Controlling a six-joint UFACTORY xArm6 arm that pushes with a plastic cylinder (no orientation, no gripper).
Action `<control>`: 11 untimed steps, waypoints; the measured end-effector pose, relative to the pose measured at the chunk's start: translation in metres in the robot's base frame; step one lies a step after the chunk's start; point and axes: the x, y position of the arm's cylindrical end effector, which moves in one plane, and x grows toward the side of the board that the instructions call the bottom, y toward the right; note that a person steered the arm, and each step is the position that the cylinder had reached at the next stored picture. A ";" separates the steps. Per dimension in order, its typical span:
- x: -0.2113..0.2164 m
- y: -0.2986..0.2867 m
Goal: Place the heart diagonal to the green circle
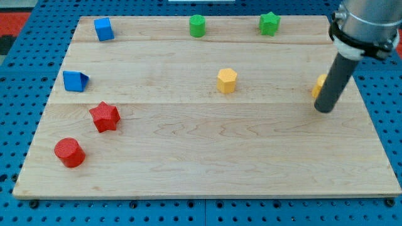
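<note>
Pale wooden board [188, 176] on a blue pegboard [19, 125], seen from the front and somewhat above.

At the view's far left, close to the board's left edge and about halfway up: blue block [75, 81], shape unclear. Below it, near the bottom-left corner: red cylinder [69, 152]. Just right of that and a little higher: red star [104, 117], apart from both neighbours. Up by the top-left corner: blue cube [103, 29].

Along the top edge, at about mid-width: green circle [198, 26], standing alone. Below it and slightly to the right, well apart, around mid-board: yellow hexagon [227, 80]. Back on the top edge, right of the green circle with a clear gap: green star [270, 23].

Near the right edge, level with the yellow hexagon: yellow block [320, 85], mostly hidden behind the dark rod [336, 75]. Taken as the heart by elimination, though its outline cannot be confirmed. Sits well apart from the green circle, lower and far to its right.

Coming down from the top-right corner, slanted in the view: the rod, ending in my tip [325, 110]. Planted on the wood just below the yellow block, at or very near its edge; contact impossible to confirm. Plain rod end, so apart or together cannot be told.
</note>
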 end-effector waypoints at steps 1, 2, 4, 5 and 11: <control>-0.018 0.042; -0.070 0.018; -0.082 0.022; -0.119 0.086; -0.175 -0.027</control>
